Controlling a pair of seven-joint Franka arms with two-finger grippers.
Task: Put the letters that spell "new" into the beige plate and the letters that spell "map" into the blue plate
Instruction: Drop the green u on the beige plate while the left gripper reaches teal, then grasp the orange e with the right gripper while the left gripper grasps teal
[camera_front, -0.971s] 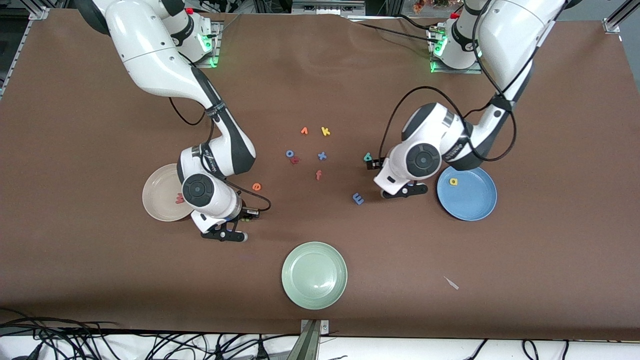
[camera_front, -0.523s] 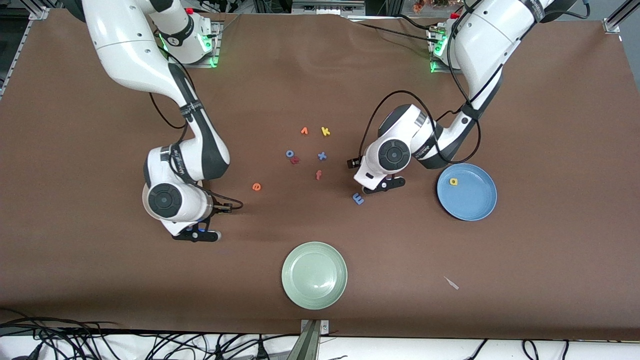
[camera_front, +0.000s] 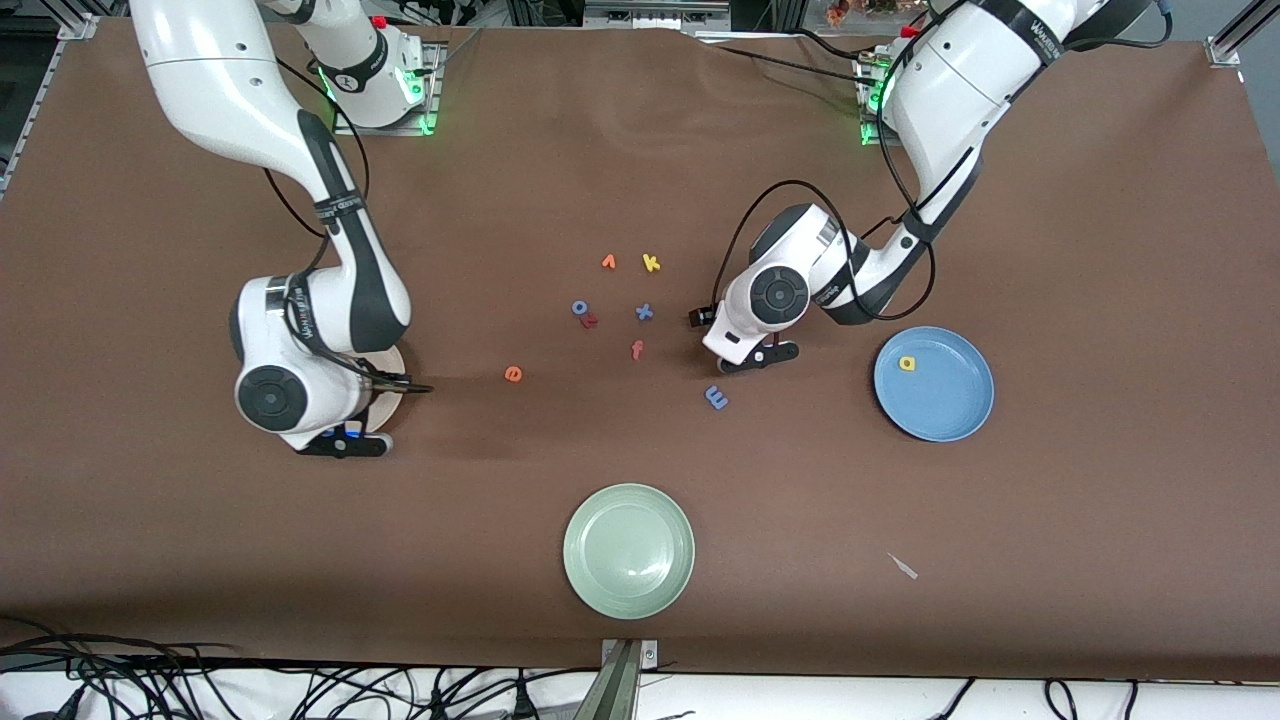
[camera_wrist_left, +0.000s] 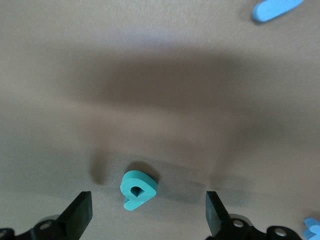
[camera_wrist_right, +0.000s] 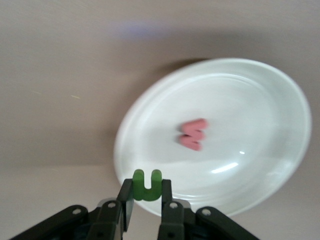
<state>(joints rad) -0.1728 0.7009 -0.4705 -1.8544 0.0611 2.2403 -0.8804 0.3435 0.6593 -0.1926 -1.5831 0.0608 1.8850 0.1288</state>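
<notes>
Brown cloth covers the table (camera_front: 1100, 250). Loose foam letters lie in a cluster mid-table: an orange v (camera_front: 608, 262) and yellow k (camera_front: 651, 263) farthest from the front camera, then a blue letter (camera_front: 579, 307) touching a red one (camera_front: 590, 321), a blue x (camera_front: 644, 312), and a red-orange f (camera_front: 637, 350). The orange e (camera_front: 513, 374) lies apart from them, toward the right arm's end. The blue m (camera_front: 716, 398) lies nearer the camera than the left gripper (camera_front: 757, 357). A pale green plate (camera_front: 628, 550) sits nearest the camera, with a small pale scrap (camera_front: 903, 567) toward the left arm's end.

The left gripper's fingers (camera_wrist_left: 80, 215) stand wide apart, low over the cloth, straddling the teal p (camera_wrist_left: 138, 189) without touching it; nothing blocks them. The blue plate (camera_front: 950, 415) lies near that arm and holds the yellow a (camera_front: 907, 364).

The right gripper (camera_wrist_right: 146, 200) is clamped on the green n (camera_wrist_right: 146, 185), held over the rim of the beige plate (camera_wrist_right: 150, 125). The salmon w (camera_wrist_right: 193, 134) lies inside that plate. From the front, the right arm's wrist hides most of the plate, leaving only a sliver of rim showing.

Lettering on the left arm's upper link is too small to read.
</notes>
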